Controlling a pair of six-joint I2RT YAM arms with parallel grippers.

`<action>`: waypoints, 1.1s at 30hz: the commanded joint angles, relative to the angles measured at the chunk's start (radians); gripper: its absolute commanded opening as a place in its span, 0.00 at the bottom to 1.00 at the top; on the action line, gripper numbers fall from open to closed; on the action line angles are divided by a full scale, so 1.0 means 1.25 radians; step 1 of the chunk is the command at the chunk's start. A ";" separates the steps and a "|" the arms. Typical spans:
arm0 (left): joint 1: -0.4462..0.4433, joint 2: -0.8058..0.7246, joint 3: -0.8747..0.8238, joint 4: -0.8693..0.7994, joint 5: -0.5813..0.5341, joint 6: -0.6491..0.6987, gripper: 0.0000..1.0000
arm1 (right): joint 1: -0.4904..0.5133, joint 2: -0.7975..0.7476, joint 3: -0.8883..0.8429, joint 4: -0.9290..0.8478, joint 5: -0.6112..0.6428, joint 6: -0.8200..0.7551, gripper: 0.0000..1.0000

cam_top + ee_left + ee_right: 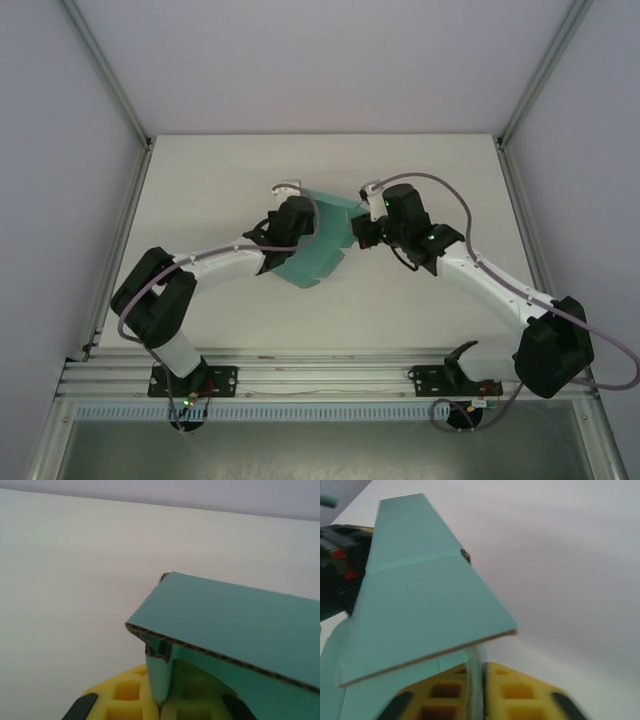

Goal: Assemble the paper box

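The paper box (318, 245) is teal-green corrugated card, partly folded, held above the white table between both arms. My left gripper (297, 222) grips it from the left. In the left wrist view the yellow pads (125, 695) of the left gripper (162, 704) are shut on a thin upright flap of the paper box (235, 625), with a wider panel folded over above. My right gripper (366, 230) meets the box from the right. Its yellow pads (520, 692) in the right wrist view pinch a thin card edge at the right gripper (481, 695), under a broad creased panel of the paper box (425, 605).
The white table (220, 180) lies inside a booth with grey walls and metal corner posts (105, 70). An aluminium rail (320, 375) carries both arm bases along the near edge. The left arm's dark wrist (335, 570) shows beyond the card in the right wrist view.
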 commanded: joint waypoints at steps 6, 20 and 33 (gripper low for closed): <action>0.035 -0.186 -0.163 0.095 0.034 0.068 0.00 | -0.002 -0.093 -0.022 -0.004 0.142 0.000 0.79; 0.034 -0.212 -0.165 0.032 -0.034 0.064 0.00 | -0.011 -0.085 0.081 -0.013 0.140 0.070 0.99; 0.067 -0.269 -0.216 0.138 0.250 0.110 0.00 | -0.073 -0.064 0.032 -0.049 -0.312 -0.081 0.55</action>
